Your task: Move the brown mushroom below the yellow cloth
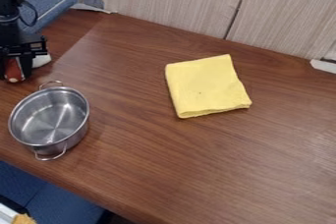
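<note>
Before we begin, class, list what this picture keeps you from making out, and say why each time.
All in the camera view:
- Reddish-brown thing: partly covered by the hand; its full shape, and whether it is held, cannot be told.
- White piece: partly behind the hand; what it belongs to is unclear.
- Orange-yellow thing: cut off by the bottom edge.
- Tabletop under the yellow cloth: hidden by the cloth.

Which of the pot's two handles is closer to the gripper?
The far handle, at the pot's upper rim; the other handle juts toward the table's front edge.
</note>
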Controlling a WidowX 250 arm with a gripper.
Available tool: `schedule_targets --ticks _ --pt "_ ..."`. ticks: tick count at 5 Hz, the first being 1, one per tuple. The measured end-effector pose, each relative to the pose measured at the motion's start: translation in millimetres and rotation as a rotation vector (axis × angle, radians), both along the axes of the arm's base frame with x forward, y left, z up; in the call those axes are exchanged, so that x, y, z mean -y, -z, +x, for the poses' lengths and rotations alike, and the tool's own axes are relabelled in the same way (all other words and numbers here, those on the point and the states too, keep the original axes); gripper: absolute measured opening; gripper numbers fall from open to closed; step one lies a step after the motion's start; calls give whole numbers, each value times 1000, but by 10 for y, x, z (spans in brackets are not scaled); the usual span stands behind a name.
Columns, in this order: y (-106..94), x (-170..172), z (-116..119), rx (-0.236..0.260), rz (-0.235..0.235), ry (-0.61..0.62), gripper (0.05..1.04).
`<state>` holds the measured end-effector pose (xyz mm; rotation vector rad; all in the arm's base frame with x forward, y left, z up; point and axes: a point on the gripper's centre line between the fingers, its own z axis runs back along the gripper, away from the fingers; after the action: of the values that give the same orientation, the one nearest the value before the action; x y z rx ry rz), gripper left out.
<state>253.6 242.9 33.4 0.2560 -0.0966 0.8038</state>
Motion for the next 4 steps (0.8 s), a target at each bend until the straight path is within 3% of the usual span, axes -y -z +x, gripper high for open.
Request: schedule_targets --ticks 1,2,3,4 --pt "-47 61 -1 16 -26 5 512" --pt "-147 91 11 34 -23 14 512" --pt "-351 241 101 78 4 73 512" --pt "-576 426 162 135 -34 107 512"
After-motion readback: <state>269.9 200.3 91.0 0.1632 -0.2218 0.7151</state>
